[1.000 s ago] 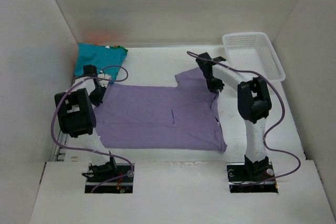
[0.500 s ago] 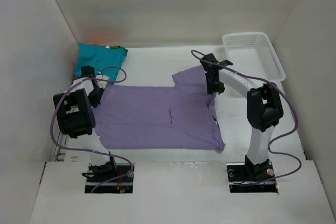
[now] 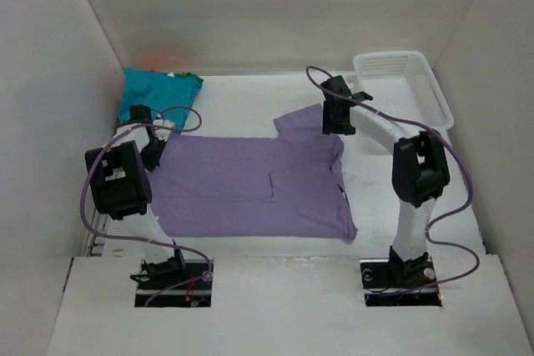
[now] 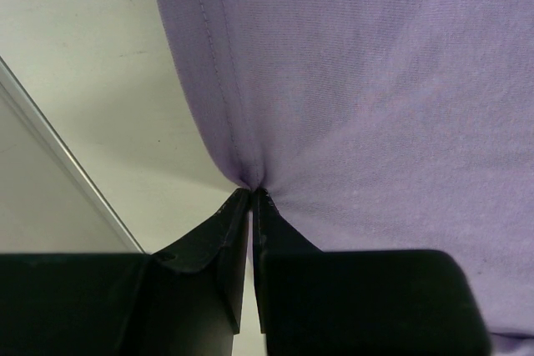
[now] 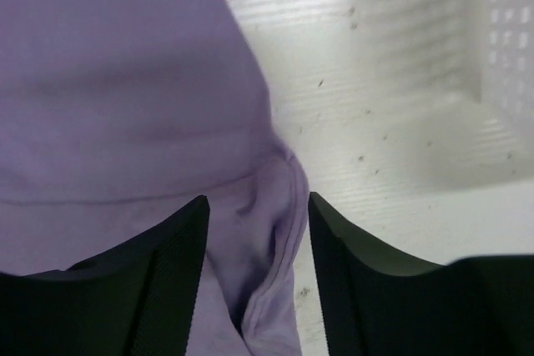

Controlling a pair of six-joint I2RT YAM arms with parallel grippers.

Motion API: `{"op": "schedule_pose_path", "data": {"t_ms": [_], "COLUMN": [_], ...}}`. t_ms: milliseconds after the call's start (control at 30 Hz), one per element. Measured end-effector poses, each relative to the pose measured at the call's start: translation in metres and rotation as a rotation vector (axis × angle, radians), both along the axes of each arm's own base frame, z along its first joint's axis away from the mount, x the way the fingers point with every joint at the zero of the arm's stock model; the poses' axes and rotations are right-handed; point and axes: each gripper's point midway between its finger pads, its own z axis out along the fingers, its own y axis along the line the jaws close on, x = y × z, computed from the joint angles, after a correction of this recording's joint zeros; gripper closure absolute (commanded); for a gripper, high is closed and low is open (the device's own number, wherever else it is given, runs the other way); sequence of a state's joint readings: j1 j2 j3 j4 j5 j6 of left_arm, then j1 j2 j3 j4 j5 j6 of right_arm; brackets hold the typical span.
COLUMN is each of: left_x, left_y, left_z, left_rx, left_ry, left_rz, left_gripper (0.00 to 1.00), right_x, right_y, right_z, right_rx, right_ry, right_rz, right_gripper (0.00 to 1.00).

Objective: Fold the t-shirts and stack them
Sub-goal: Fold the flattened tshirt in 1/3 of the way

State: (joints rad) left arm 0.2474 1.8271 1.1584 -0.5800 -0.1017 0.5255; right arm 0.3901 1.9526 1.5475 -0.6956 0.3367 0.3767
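Note:
A lavender purple t-shirt (image 3: 250, 185) lies spread flat across the middle of the table. My left gripper (image 4: 251, 193) is shut on that shirt's hem (image 4: 242, 168) at its left edge (image 3: 154, 152), and the cloth puckers at the fingertips. My right gripper (image 5: 257, 206) hovers open over the shirt's back right corner (image 3: 338, 122), with a bunched fold of purple cloth (image 5: 267, 231) lying loose between the fingers. A teal t-shirt (image 3: 154, 93) sits folded at the back left, with a dark green edge (image 3: 193, 78) beside it and a bit of orange (image 3: 163, 54) behind.
A white lattice basket (image 3: 400, 85) stands at the back right, close to the right arm. White walls close in the table on the left, back and right. Purple cables loop off both arms.
My right gripper has opened, let go of the shirt's back right corner and lifted toward the back. The left gripper has stayed shut on the hem.

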Motion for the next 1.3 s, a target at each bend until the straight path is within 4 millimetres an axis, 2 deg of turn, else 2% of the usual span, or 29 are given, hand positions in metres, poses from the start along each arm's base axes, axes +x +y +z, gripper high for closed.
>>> {"op": "schedule_pose_path", "data": {"t_ms": [133, 367, 500, 633, 833, 967, 1167, 1233, 1300], "left_x": [0.000, 0.001, 0.002, 0.002, 0.002, 0.002, 0.002, 0.002, 0.002], "left_y": [0.000, -0.003, -0.005, -0.006, -0.006, -0.005, -0.005, -0.005, -0.005], "left_z": [0.000, 0.000, 0.000, 0.000, 0.000, 0.000, 0.000, -0.001, -0.001], "left_rx": [0.003, 0.009, 0.012, 0.014, 0.016, 0.020, 0.021, 0.021, 0.021], "left_ry": [0.001, 0.003, 0.003, 0.004, 0.004, 0.004, 0.004, 0.004, 0.004], "left_rz": [-0.003, -0.012, -0.018, -0.021, -0.020, -0.021, -0.021, -0.021, -0.021], "left_gripper": [0.95, 0.95, 0.95, 0.95, 0.95, 0.95, 0.95, 0.95, 0.95], "right_x": [0.013, 0.011, 0.007, 0.002, -0.015, -0.020, -0.009, -0.002, 0.004], "right_y": [-0.016, -0.043, -0.050, -0.034, 0.015, 0.039, 0.035, 0.031, 0.027], "right_z": [0.002, -0.013, -0.019, -0.021, -0.030, -0.015, 0.042, 0.051, 0.048], "right_rx": [-0.019, 0.100, 0.174, 0.186, 0.193, 0.213, 0.242, 0.246, 0.241], "right_ry": [-0.015, 0.045, 0.078, 0.096, 0.144, 0.115, -0.018, -0.042, -0.038], "right_rz": [-0.035, -0.092, -0.119, -0.080, 0.043, 0.107, 0.089, 0.074, 0.053], "right_gripper": [0.39, 0.38, 0.38, 0.39, 0.40, 0.39, 0.39, 0.41, 0.43]}}
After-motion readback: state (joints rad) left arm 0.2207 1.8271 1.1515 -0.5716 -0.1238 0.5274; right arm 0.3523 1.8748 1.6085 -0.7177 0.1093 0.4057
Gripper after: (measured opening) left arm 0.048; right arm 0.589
